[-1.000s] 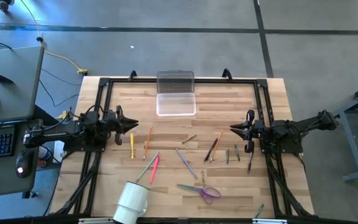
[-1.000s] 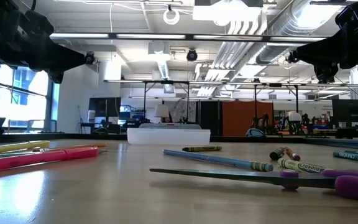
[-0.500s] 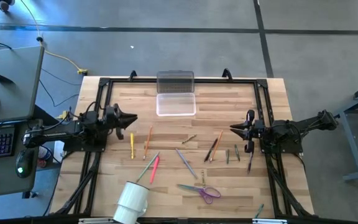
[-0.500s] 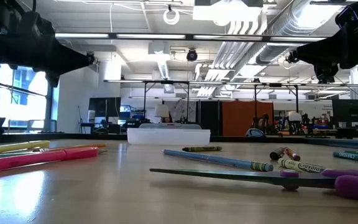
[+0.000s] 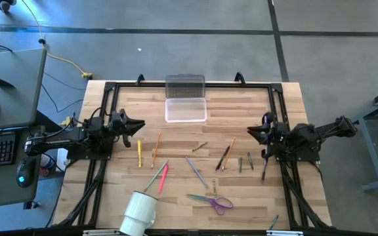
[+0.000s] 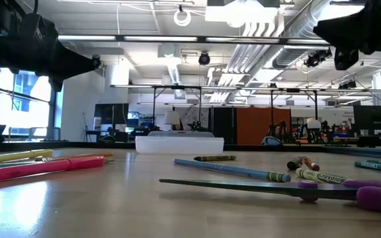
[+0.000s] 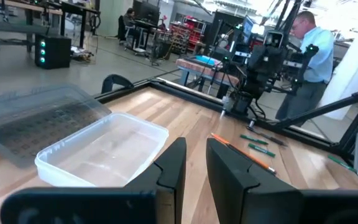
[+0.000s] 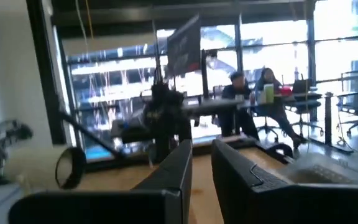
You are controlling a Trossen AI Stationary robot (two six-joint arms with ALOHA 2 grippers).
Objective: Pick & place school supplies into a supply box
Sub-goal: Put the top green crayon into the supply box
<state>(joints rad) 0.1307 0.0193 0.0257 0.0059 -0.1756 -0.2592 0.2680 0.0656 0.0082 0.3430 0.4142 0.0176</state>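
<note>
The box (image 5: 186, 109) is seen open at the table's far middle. Pens (image 5: 196, 172) and scissors (image 5: 212, 201) are scattered nearer. The left gripper (image 5: 140, 126) and right gripper (image 5: 251, 132), narrowly parted, are held empty above the table.

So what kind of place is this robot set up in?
Probably a robotics lab or open workshop: exposed ceiling ducts, rows of workbenches with monitors behind the wooden table, and people at desks.
</note>
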